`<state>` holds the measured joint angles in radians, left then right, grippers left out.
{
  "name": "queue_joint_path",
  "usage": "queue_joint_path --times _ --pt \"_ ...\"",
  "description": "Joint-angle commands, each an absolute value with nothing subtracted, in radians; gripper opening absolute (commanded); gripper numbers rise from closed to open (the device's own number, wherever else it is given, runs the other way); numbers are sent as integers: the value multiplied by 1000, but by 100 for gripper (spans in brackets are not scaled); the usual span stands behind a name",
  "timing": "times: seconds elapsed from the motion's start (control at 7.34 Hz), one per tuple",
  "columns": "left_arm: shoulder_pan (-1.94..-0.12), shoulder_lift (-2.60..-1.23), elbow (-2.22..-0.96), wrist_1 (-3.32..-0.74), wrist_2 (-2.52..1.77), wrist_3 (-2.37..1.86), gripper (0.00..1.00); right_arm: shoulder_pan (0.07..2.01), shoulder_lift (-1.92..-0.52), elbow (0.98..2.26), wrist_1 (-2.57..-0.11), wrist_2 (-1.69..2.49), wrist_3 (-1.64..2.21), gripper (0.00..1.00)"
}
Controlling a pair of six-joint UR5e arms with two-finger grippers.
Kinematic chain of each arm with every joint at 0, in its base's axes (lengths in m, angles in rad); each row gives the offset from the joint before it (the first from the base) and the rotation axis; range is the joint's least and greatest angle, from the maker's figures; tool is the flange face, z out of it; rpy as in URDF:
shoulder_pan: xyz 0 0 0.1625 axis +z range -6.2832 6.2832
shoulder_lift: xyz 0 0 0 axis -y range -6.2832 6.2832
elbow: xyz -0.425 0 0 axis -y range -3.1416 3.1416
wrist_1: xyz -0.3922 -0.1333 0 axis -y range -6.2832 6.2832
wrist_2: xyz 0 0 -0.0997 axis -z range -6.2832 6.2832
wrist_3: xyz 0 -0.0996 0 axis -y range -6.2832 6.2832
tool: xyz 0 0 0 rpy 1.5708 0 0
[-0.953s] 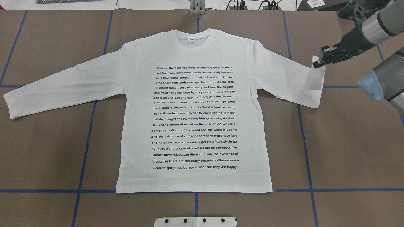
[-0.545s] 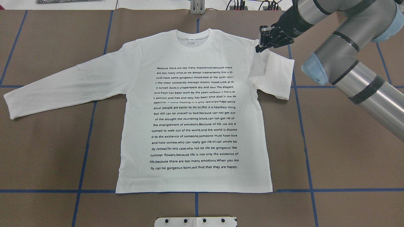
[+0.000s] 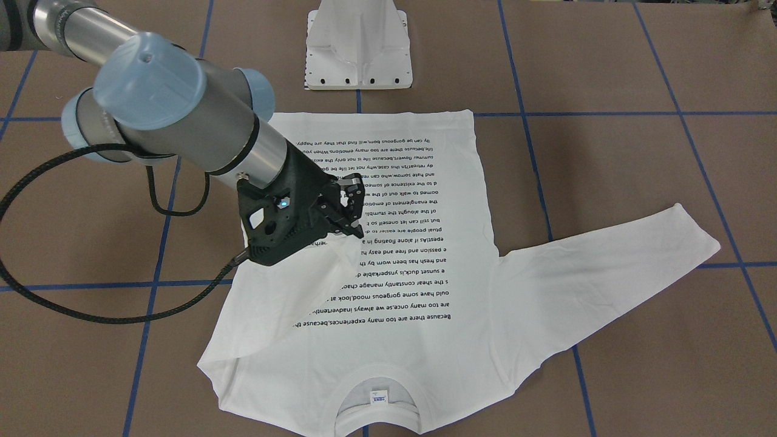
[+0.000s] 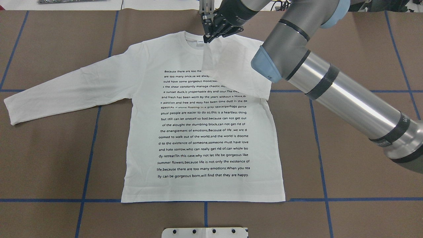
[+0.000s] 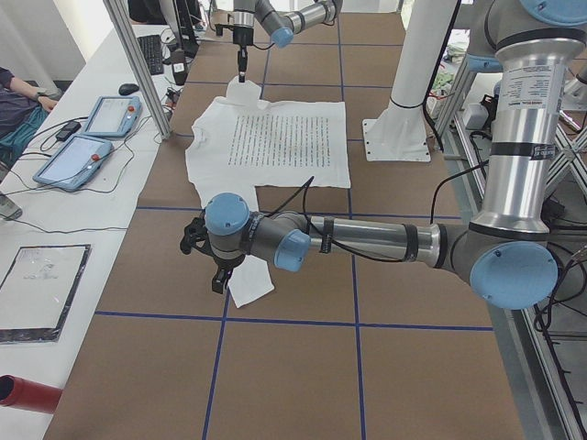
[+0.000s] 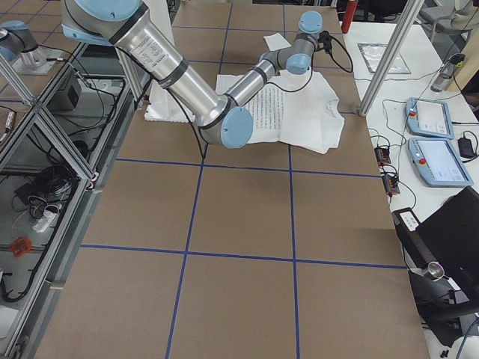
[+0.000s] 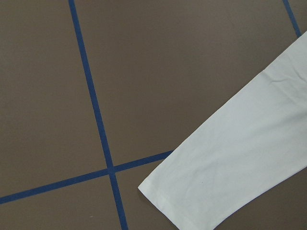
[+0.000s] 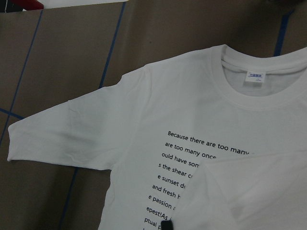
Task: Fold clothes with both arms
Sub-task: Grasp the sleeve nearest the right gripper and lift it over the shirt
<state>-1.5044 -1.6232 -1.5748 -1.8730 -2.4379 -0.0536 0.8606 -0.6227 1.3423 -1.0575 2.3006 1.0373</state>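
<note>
The white long-sleeved T-shirt [image 4: 205, 132] lies flat, text side up, collar [image 4: 198, 41] away from the robot. My right gripper [image 4: 207, 39] is shut on the cuff of the shirt's right sleeve [image 4: 238, 69], held just above the collar area. That sleeve is doubled over the chest and hides part of the top text lines. The front view shows the same gripper [image 3: 357, 227] pinching the lifted cloth. The left sleeve [image 4: 66, 92] stretches out flat. My left gripper [image 5: 215, 270] hovers by that sleeve's cuff [image 7: 230, 182]; it is open.
Brown table cover with blue tape lines [image 4: 87, 148]. The white pedestal base [image 3: 359, 48] stands near the shirt's hem. A side bench with two tablets [image 5: 78, 156] and a seated person [image 5: 14, 92] lies beyond the collar end.
My right gripper has carried the sleeve cuff from the table's right side leftwards to above the collar. The sleeve is now held up over the chest.
</note>
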Motion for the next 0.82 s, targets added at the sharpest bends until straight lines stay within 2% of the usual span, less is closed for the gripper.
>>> queue_joint_path --times 0.0,0.41,0.68 --pt "-1508 -1620 -1574 -1873 -2437 -52 100 780 -532 1281 -1063 2229 1031 0" --pt "-1508 -1620 -1565 -1873 -2437 -54 100 703 -497 1192 -1062 2134 1025 0" --pt "-1508 -1620 -1560 -1873 -2437 -54 100 660 -389 975 -1060 2074 1023 0"
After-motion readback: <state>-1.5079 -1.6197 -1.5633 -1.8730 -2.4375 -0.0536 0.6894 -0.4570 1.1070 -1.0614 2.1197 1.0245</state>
